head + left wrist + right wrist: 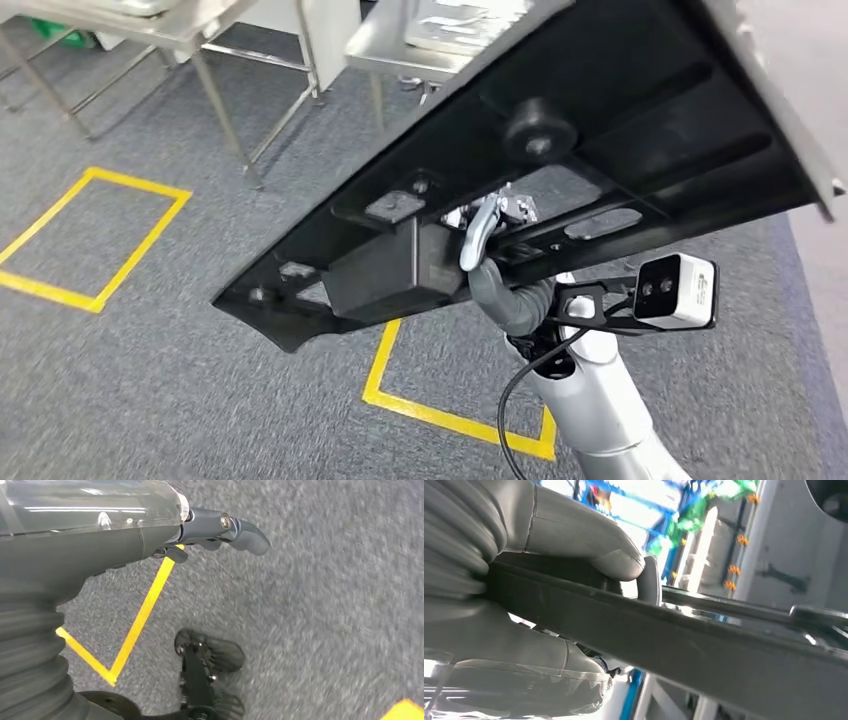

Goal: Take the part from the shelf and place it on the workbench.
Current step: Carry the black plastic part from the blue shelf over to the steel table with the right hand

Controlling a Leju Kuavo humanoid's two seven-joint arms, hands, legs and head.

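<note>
Part (560, 150) — one, gripped by right hand (490, 265).

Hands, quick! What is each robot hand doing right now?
Left hand: holds nothing, hanging over the carpet; open.
Right hand: gripping the black part.

Workshop, steel tables (190, 30), floor tape (95, 235)

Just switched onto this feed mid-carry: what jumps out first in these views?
The big black part dominates the head view, held up tilted across the upper right, over grey carpet marked with yellow tape. The right hand grips it from underneath near its middle. In the left wrist view, the left hand hangs over the carpet holding nothing.
</note>
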